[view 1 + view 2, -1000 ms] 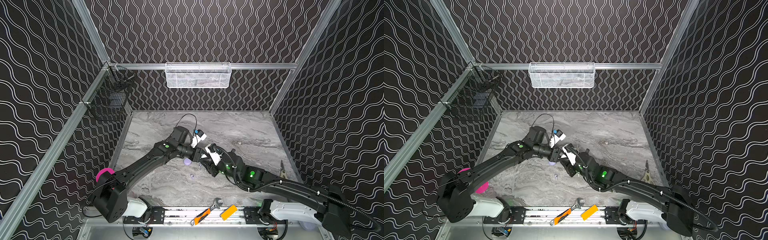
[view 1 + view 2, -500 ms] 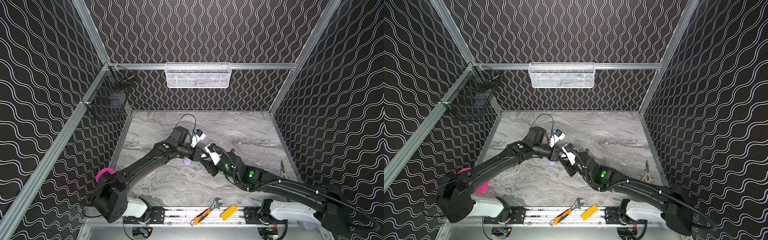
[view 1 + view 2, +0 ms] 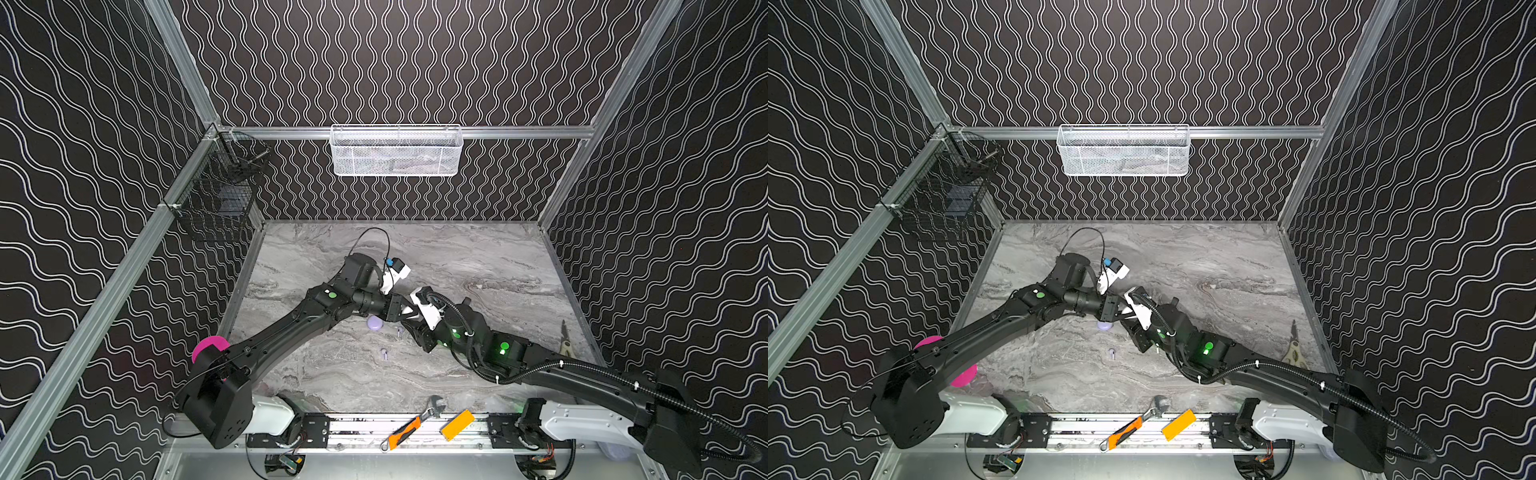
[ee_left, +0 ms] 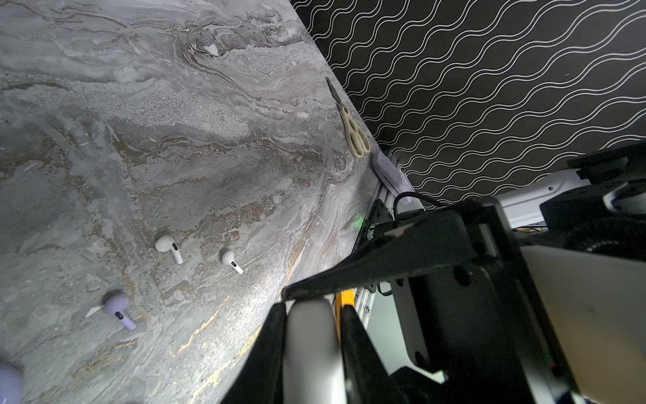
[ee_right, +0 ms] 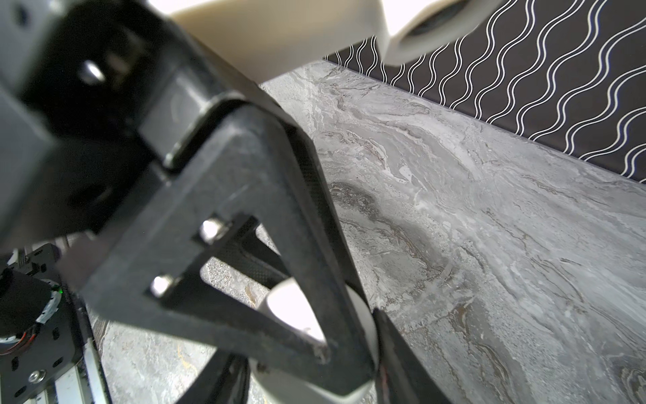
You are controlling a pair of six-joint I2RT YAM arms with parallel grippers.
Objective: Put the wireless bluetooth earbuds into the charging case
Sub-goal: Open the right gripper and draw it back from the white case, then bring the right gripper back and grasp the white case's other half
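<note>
In L tool (image 4: pixel 311 309), white case (image 4: pixel 309 353) mostly hidden.

No legible text, no labels or numbers — none readable in any view

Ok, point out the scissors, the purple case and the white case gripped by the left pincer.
Scissors (image 4: pixel 346 117): left wrist view, near the pivot.
Purple case (image 3: pixel 375 323): in a top view, on its rounded top.
White case (image 4: pixel 309 346): left wrist view, on its rounded edge.
</note>
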